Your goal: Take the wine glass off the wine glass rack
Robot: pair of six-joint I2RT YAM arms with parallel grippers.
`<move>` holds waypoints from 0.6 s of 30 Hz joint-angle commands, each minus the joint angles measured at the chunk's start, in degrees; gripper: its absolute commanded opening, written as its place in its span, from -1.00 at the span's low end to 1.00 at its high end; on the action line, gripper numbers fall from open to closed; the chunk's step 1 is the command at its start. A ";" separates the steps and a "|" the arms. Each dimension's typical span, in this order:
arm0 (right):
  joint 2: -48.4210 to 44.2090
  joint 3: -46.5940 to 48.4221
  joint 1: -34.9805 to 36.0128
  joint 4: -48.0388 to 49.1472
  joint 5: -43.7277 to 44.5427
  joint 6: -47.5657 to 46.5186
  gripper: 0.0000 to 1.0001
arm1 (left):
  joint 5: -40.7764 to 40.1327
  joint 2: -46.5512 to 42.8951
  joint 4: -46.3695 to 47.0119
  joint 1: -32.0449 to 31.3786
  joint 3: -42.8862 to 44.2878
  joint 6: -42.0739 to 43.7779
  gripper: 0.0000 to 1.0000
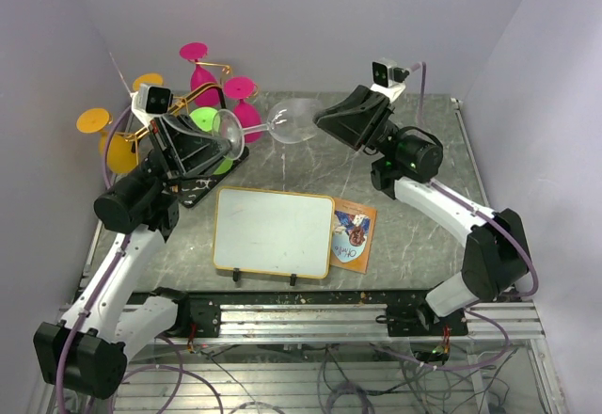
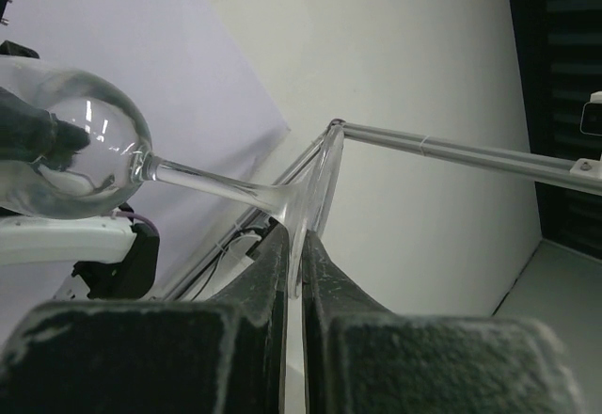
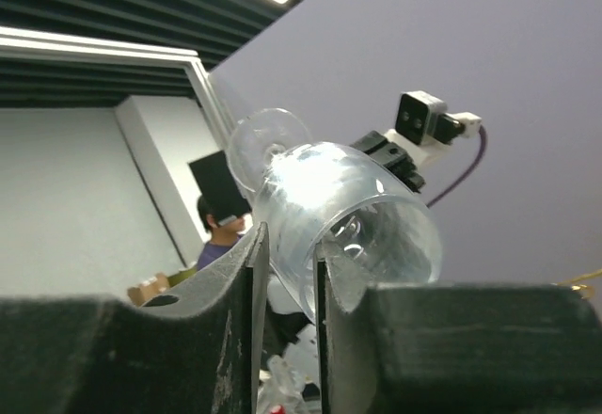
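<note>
- Clear glass (image 1: 293, 119) lies on its side in the air, held between the two arms at 12 o'clock of the table (image 1: 414, 245), foot toward 9 o'clock and bowl mouth toward 3 o'clock
- Left gripper (image 1: 227, 132) is closed on the glass's foot; in the left wrist view the gripper (image 2: 295, 245) pinches the thin disc edge-on, and the stem runs off toward 10 o'clock to the bowl of the glass (image 2: 85, 155)
- Right gripper (image 1: 320, 119) meets the bowl at its mouth; in the right wrist view the gripper (image 3: 287, 245) has its fingers still a little apart and closing on the wall of the glass (image 3: 348, 212), one finger outside the bowl and the other at the rim, but it does not grip the bowl yet
- Rack (image 1: 199, 191) stands at 10 o'clock of the table, its black veined base partly under the left arm, gold wires showing above
- The glass's foot hangs over the rack's 3 o'clock side, the bowl well out past it; whether the foot touches a wire I cannot tell
- Pink glasses (image 1: 240, 87), orange glasses (image 1: 94, 119) and a green glass (image 1: 205, 115) sit around the rack, feet up
- Whiteboard (image 1: 273, 232) lies flat at 6 o'clock of the glass, an orange card (image 1: 354, 233) touching its 3 o'clock edge
</note>
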 commanded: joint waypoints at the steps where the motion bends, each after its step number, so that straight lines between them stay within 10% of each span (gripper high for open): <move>1: -1.24 3.71 0.93 13.98 0.62 4.17 -0.74 | -1.25 0.92 -3.45 -1.62 0.69 6.78 -0.80; 3: -1.68 3.94 0.92 13.27 0.50 4.12 -1.00 | -1.04 0.90 -5.77 -2.14 1.44 8.78 -0.66; 11: -14.79 -6.17 -0.73 -4.77 11.61 -10.62 -1.00 | -4.60 -5.58 -29.36 -2.26 1.64 25.73 0.52; 18: -32.81 -4.89 -2.11 -63.10 40.29 -41.41 -1.00 | -9.75 -11.54 -58.05 -2.26 4.14 42.28 0.93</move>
